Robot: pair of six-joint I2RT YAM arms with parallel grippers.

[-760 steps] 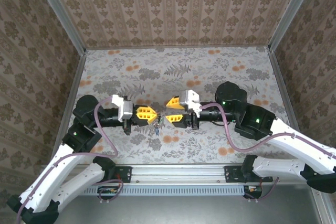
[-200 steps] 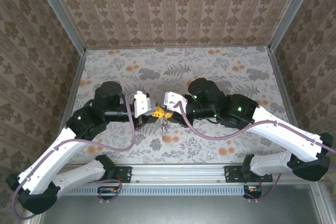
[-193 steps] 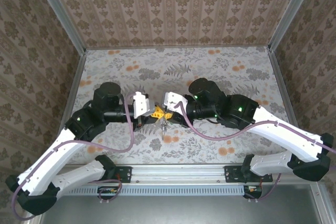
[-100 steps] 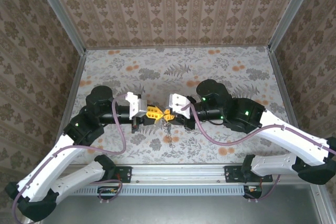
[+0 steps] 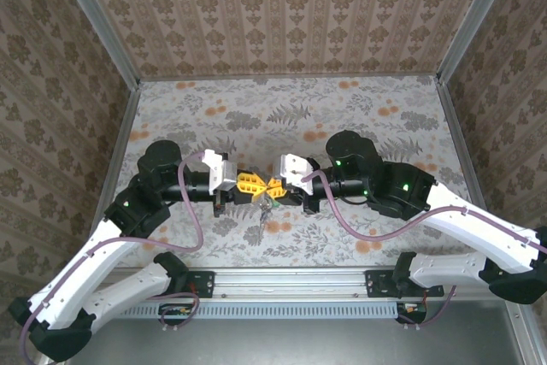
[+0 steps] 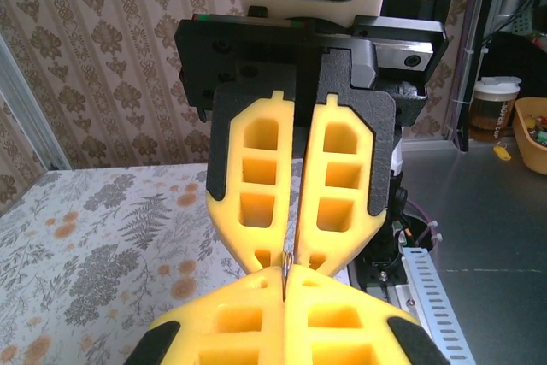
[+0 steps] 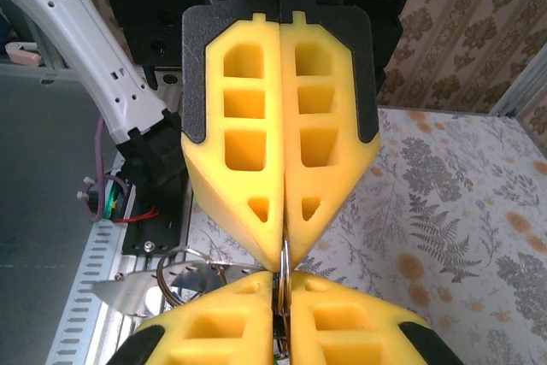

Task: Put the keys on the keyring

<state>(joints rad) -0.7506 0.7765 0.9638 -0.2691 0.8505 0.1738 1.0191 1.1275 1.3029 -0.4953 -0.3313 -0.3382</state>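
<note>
My two yellow-tipped grippers meet tip to tip over the middle of the table: the left gripper [image 5: 254, 185] and the right gripper [image 5: 274, 186]. The left one is shut on, and the right one slightly open around, the thin grey keyring, which shows edge-on in the seam between the tips [image 6: 285, 264] [image 7: 282, 273]. In the wrist views the left gripper [image 6: 285, 286] and the right gripper [image 7: 280, 286] each face the other's fingers. A small bunch of keys [image 5: 260, 210] dangles below the tips. Left of my right fingers a silvery key blade [image 7: 192, 277] sticks out through a thin metal loop [image 7: 162, 284].
The table wears a floral cloth [image 5: 342, 117] and is boxed in by patterned walls. A metal rail [image 5: 291, 284] runs along the near edge by the arm bases. The left arm's white link [image 7: 85, 49] rises behind its fingers.
Both grippers stay close together at the centre. The pair has shifted slightly, and the hanging keys have swung up and to the left since half a second ago.
</note>
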